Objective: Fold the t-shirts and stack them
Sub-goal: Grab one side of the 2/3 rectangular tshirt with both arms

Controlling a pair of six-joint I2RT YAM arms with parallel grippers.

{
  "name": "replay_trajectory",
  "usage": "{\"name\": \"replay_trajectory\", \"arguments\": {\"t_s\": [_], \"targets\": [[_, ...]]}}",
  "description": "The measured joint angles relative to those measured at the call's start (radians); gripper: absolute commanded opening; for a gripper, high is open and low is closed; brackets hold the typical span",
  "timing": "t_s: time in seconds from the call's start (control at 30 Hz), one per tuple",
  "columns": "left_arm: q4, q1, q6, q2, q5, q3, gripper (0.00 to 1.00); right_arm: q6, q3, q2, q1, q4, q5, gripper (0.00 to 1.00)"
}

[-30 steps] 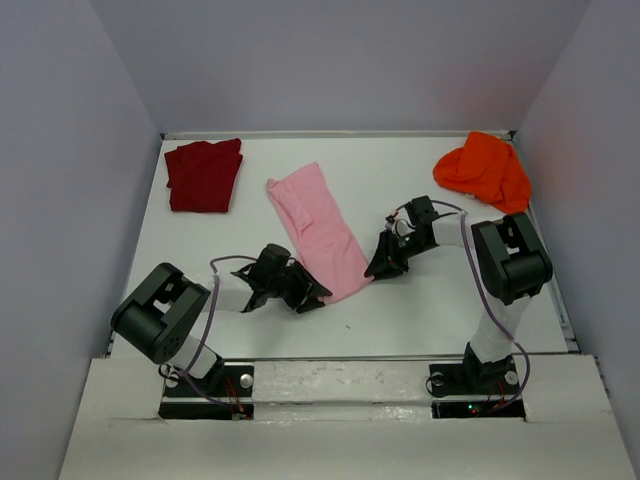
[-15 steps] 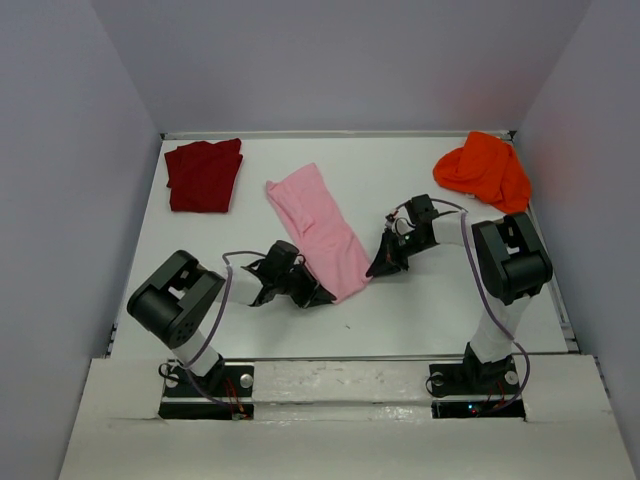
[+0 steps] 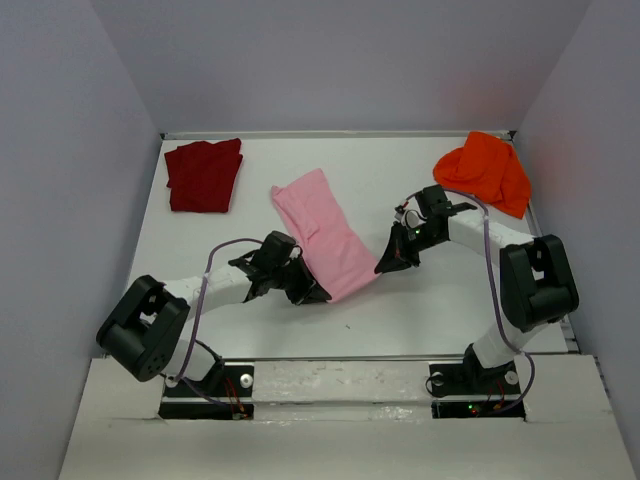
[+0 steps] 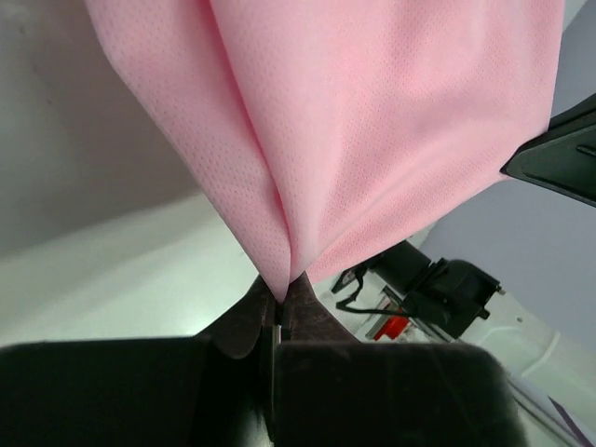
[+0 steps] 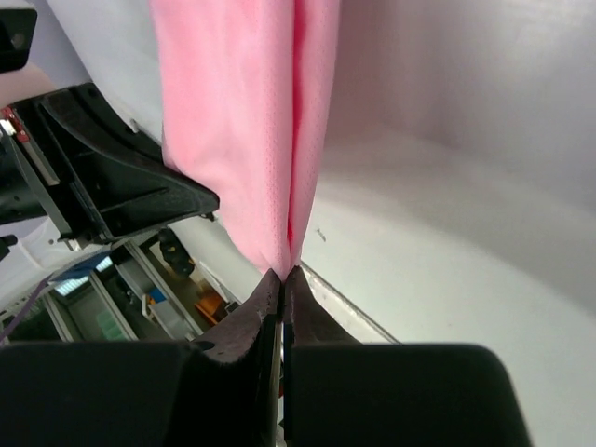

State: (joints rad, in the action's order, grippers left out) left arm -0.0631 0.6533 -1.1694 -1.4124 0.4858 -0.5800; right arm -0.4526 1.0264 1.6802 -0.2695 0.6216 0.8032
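Just clamping left gripper [image 3: 316,293] and right gripper [image 3: 384,266] tight on near corners of the light pink t-shirt [image 3: 325,230], mid desk [image 3: 430,310].

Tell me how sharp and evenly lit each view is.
Top view: soft, even light, sharp throughout, no glare. Left wrist view: pink shirt weave crisp, left claw a dark, blurred mass at the bottom. Right wrist view: right claw likewise dark, background soft.

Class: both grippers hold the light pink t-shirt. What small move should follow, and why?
Probably carry the near hem toward the far end, folding the light pink cloth t-shirt in half: left gripper and right gripper each pinch a near corner.
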Motion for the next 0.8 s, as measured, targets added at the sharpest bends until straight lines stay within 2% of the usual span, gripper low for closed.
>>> {"name": "replay_trajectory", "arguments": {"t_s": [0.3, 0.47, 0.67, 0.8], "targets": [[0.235, 0.002, 0.106, 0.153, 0.068, -0.089, 0.0, -0.018, -0.108, -0.28, 0.0, 0.133, 0.001, 0.0], [0.294, 0.008, 0.114, 0.235, 0.101, -0.09, 0.0, -0.045, -0.121, -0.383, 0.0, 0.195, 0.011, 0.0], [0.33, 0.008, 0.113, 0.3, 0.113, -0.09, 0.0, -0.068, -0.074, -0.386, 0.0, 0.242, 0.02, 0.0], [0.331, 0.007, 0.113, 0.303, 0.116, -0.09, 0.0, -0.068, 0.01, -0.32, 0.0, 0.261, 0.026, 0.0]]}}
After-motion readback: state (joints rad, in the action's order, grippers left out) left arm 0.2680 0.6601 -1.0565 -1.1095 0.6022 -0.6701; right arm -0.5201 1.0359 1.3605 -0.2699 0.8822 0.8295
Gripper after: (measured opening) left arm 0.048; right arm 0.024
